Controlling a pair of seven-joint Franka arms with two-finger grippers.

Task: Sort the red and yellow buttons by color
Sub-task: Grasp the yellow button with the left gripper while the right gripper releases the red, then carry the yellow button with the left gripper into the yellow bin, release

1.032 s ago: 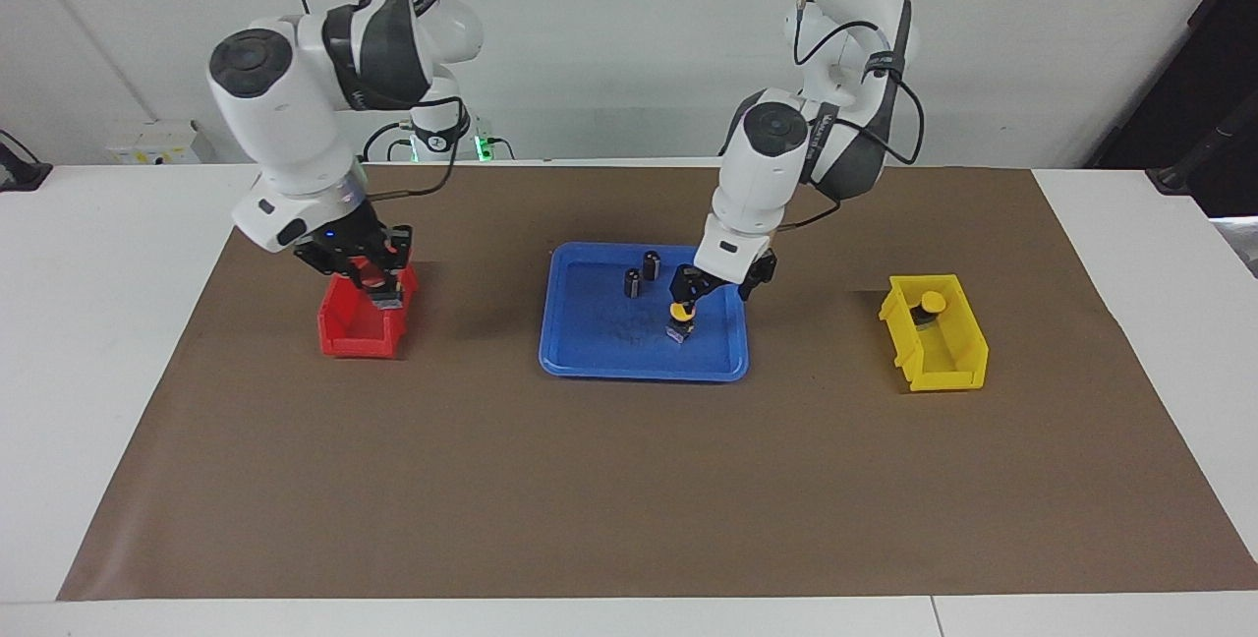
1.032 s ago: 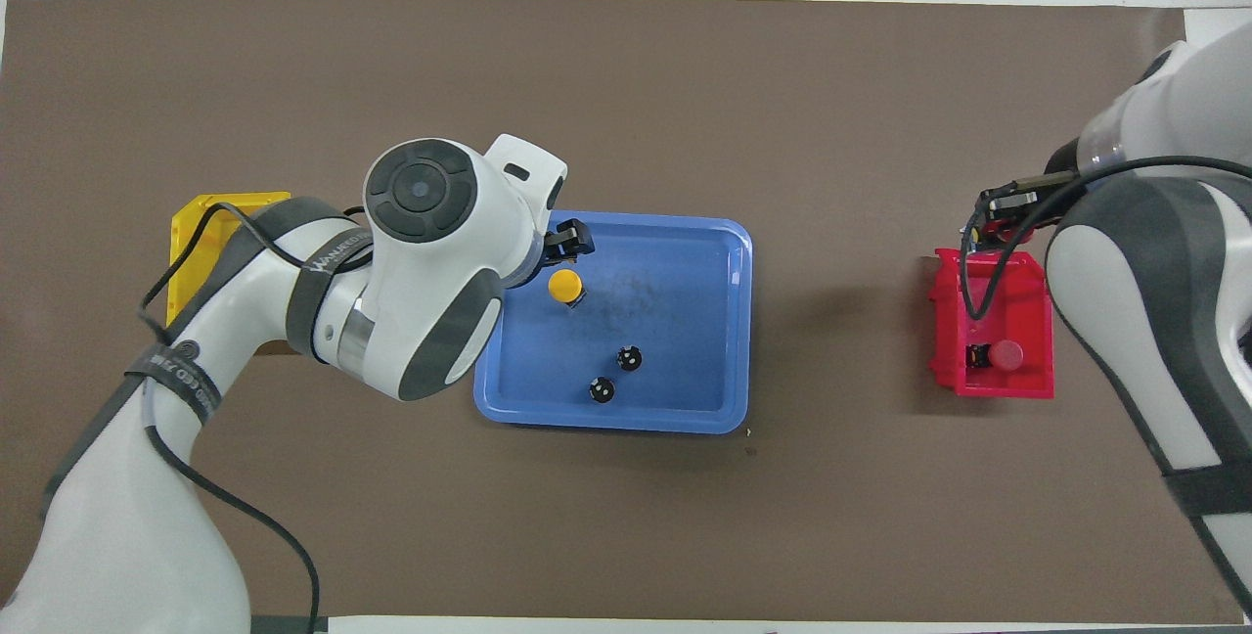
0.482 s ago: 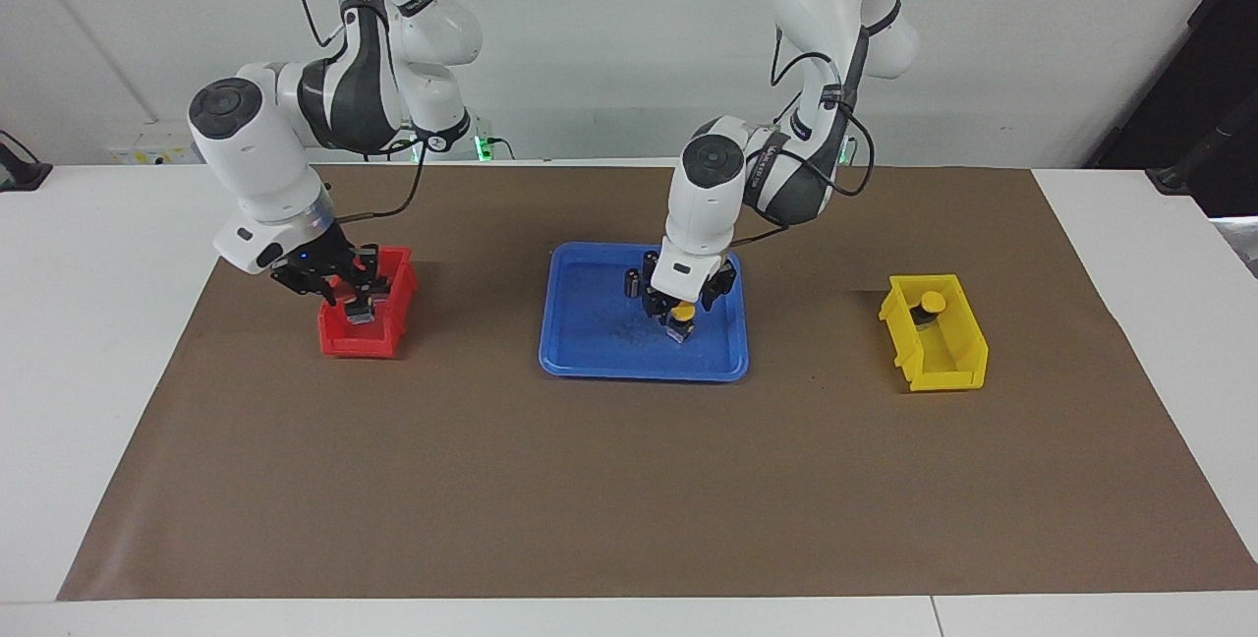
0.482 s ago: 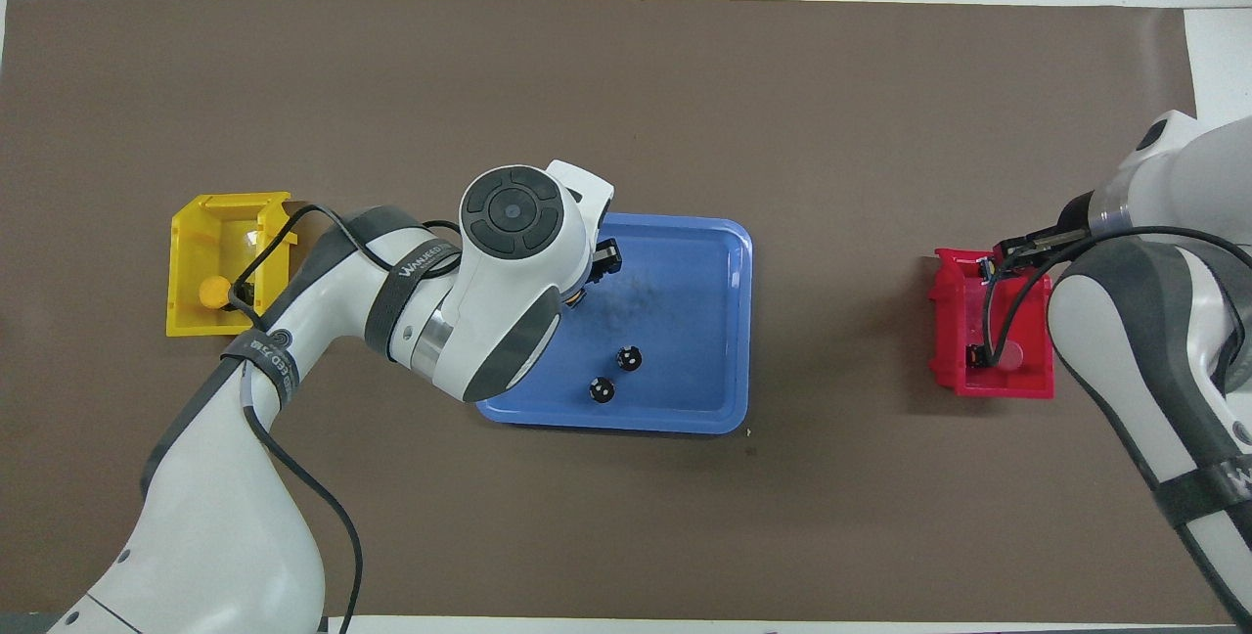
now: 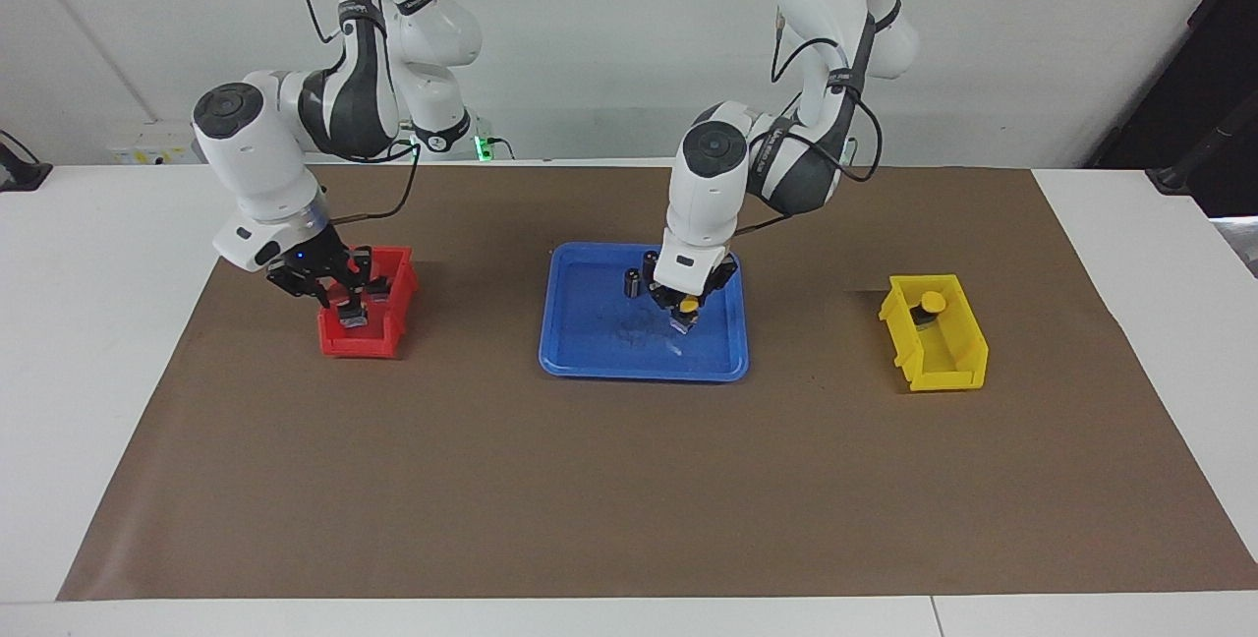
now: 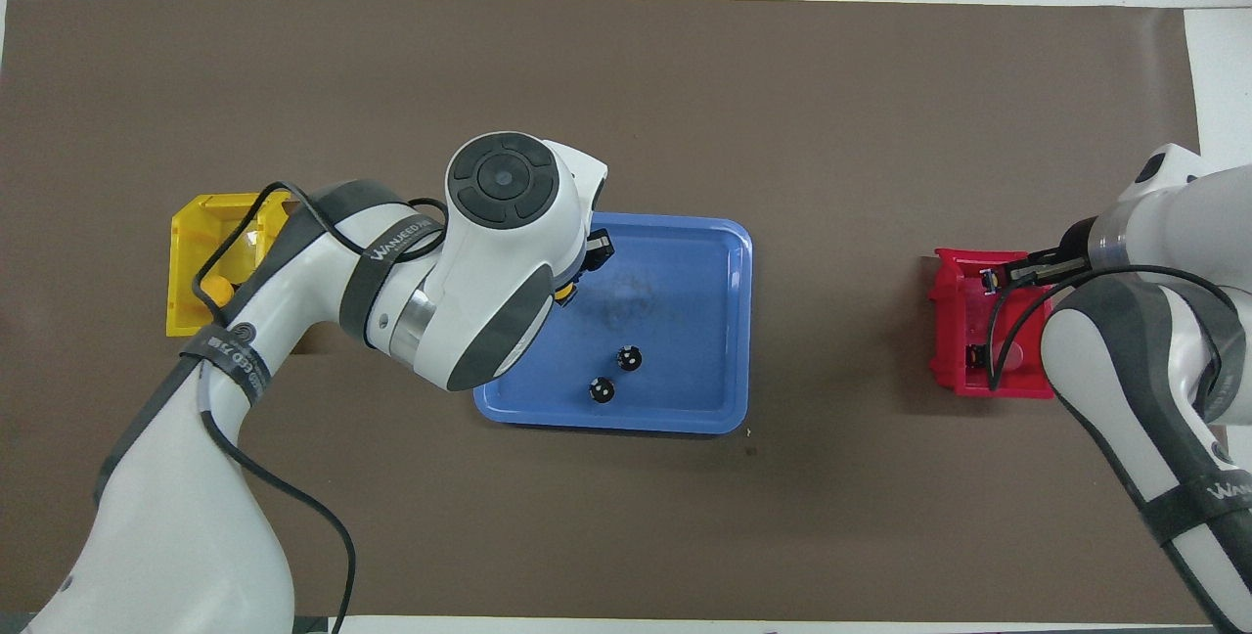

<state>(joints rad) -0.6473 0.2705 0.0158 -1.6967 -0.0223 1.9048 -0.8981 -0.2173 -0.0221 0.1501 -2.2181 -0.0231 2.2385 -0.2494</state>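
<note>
My left gripper (image 5: 687, 309) is down in the blue tray (image 5: 639, 370), shut on a yellow button (image 5: 691, 304). I cannot tell whether that button touches the tray floor. From overhead the arm covers all of it but a yellow sliver (image 6: 564, 294). My right gripper (image 5: 351, 307) reaches into the red bin (image 5: 378, 342), shut on a red button whose grey body (image 5: 355, 320) shows below the fingers. Another red button (image 6: 1012, 356) lies in the red bin (image 6: 944, 321). In the yellow bin (image 5: 948, 372) sits another yellow button (image 5: 931, 302).
Two dark capless cylinders (image 5: 633, 283) (image 5: 651, 262) stand in the tray, nearer to the robots than the held yellow button. A brown mat (image 5: 629, 490) covers the table, with the red bin at the right arm's end and the yellow bin at the left arm's end.
My left gripper came down around the yellow button in the tray and closed on it. My right gripper sank into the red bin with its red button.
</note>
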